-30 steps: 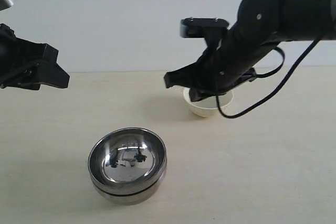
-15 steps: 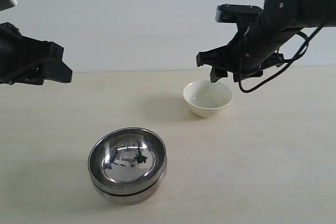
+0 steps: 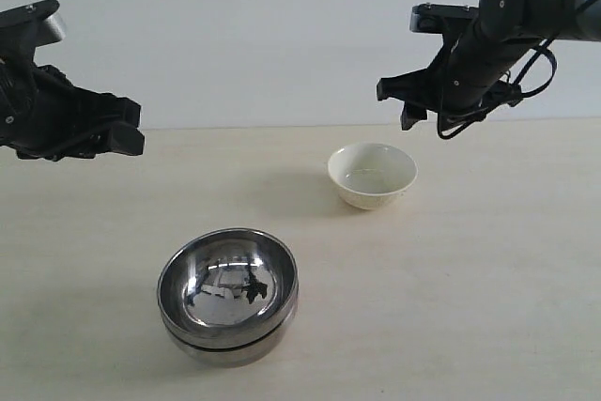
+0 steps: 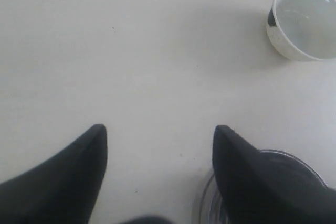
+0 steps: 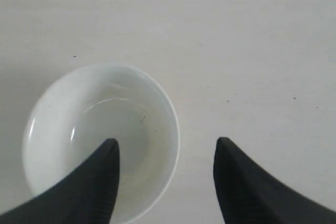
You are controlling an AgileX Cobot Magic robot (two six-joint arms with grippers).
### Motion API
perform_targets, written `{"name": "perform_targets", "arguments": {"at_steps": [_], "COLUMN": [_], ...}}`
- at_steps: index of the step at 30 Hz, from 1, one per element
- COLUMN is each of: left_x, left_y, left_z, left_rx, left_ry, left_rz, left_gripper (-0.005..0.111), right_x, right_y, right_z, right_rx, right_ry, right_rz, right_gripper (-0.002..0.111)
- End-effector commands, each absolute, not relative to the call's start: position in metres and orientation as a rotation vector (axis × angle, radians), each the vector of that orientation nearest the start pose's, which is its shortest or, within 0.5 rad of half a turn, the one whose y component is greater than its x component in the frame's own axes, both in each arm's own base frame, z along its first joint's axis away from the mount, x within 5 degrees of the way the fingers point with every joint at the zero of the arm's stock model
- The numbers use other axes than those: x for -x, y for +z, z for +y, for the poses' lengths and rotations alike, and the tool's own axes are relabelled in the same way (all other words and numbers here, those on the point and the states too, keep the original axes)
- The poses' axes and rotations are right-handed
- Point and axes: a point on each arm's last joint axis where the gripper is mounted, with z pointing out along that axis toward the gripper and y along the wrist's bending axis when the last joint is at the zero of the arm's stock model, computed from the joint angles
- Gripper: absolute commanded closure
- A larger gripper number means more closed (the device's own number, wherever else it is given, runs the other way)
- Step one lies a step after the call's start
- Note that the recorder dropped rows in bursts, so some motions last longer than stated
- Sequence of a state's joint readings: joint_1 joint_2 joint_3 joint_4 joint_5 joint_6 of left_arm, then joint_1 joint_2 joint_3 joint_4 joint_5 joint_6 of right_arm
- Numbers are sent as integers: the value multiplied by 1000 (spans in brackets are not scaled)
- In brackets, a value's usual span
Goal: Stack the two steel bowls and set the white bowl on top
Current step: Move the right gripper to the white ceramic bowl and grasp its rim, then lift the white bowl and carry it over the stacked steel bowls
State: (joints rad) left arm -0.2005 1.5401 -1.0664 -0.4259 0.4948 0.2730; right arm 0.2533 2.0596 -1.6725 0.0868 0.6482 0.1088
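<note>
The two steel bowls (image 3: 228, 293) sit nested one in the other near the table's front; in the left wrist view only a bit of their rim (image 4: 206, 211) shows beside one finger. The white bowl (image 3: 372, 174) stands upright and alone on the table further back and to the right, also seen as the white bowl (image 4: 304, 22) and the white bowl (image 5: 100, 124). My right gripper (image 3: 399, 105) hangs open above it and holds nothing. Seen from the wrist, the right gripper (image 5: 167, 142) straddles the rim. My left gripper (image 3: 127, 133) is open and empty at the far left, as is the left gripper (image 4: 160, 132).
The pale wooden table (image 3: 470, 307) runs back to a plain white wall. A black cable (image 3: 545, 58) loops off the right arm above the table's far edge.
My right arm has moved further back and to the right, toward the white bowl, which stays on the table. The left arm has shifted slightly to the right.
</note>
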Motion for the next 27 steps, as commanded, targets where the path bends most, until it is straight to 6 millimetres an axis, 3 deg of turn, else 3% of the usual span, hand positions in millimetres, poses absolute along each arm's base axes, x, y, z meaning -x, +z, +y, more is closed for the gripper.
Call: {"name": "perform_targets", "arguments": {"at_steps": [1, 6, 15, 22, 25, 27], "left_x": [-323, -322, -324, -324, -325, -325], "left_y": [268, 267, 268, 269, 268, 267], "left_z": [-83, -83, -82, -82, -82, -83], "left_rx": [-199, -202, -195, -193, -193, -193], "left_ry": [-367, -370, -364, -362, -362, -362], "left_rz": [2384, 2392, 2374, 2369, 2371, 2375], "left_gripper": [51, 51, 51, 51, 51, 51], "right_x": [-458, -465, -472, -473, -473, -472], "right_y": [209, 181, 160, 129, 127, 131], "right_z": [122, 123, 127, 130, 131, 131], "right_rx": [142, 143, 123, 131, 132, 136], "right_ry": [232, 222, 261, 270, 270, 270], "right_rz": [2539, 2573, 2556, 2617, 2619, 2620], "right_gripper": [60, 60, 60, 61, 79, 102]}}
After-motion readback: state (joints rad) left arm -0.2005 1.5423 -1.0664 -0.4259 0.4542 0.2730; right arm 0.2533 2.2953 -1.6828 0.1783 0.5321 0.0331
